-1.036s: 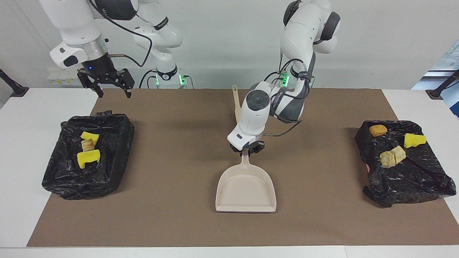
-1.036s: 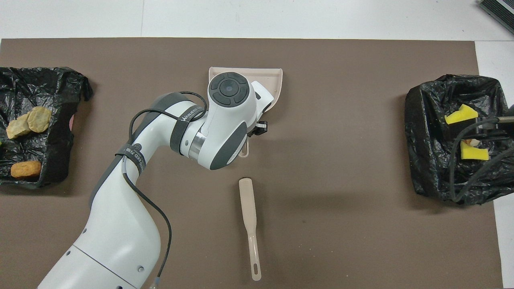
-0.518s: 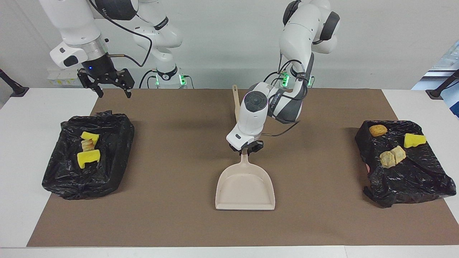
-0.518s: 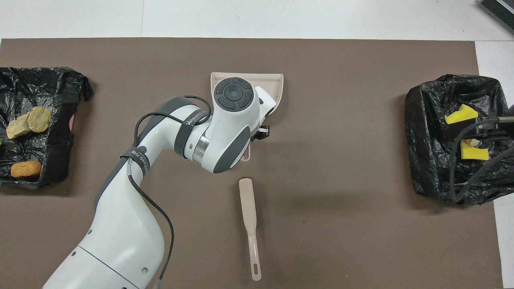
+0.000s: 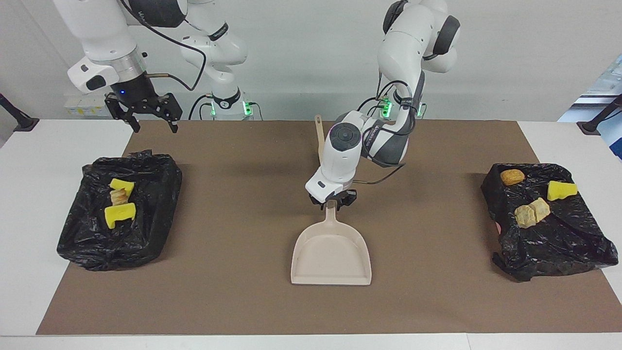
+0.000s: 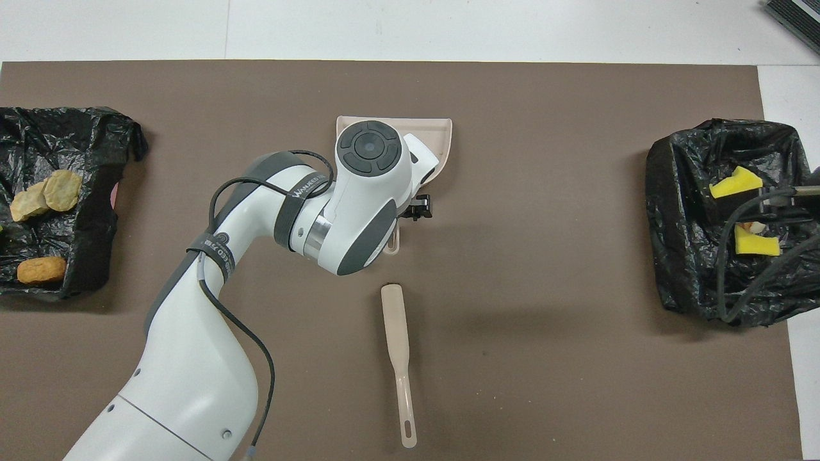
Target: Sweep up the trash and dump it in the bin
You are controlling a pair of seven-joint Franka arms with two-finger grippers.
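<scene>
Just then the left gripper (image 5: 332,201) spread its fingers, releasing the dustpan (image 5: 332,256) handle at its six o'clock end; it lay empty mid-worktop. The right gripper (image 5: 144,114) waited, fingers spread, over the bin (image 5: 160,194) holding trash (image 5: 120,214). Dumping looked finished.

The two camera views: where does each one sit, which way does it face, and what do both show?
Facing view: high across the table, facing the robots; both arms show, left gripper at the dustpan handle, right gripper raised.
Overhead view: above the robots' end, looking steeply down; only the left arm shows fully.
Shared: dustpan, brush, both bag-lined bins with trash.
</scene>
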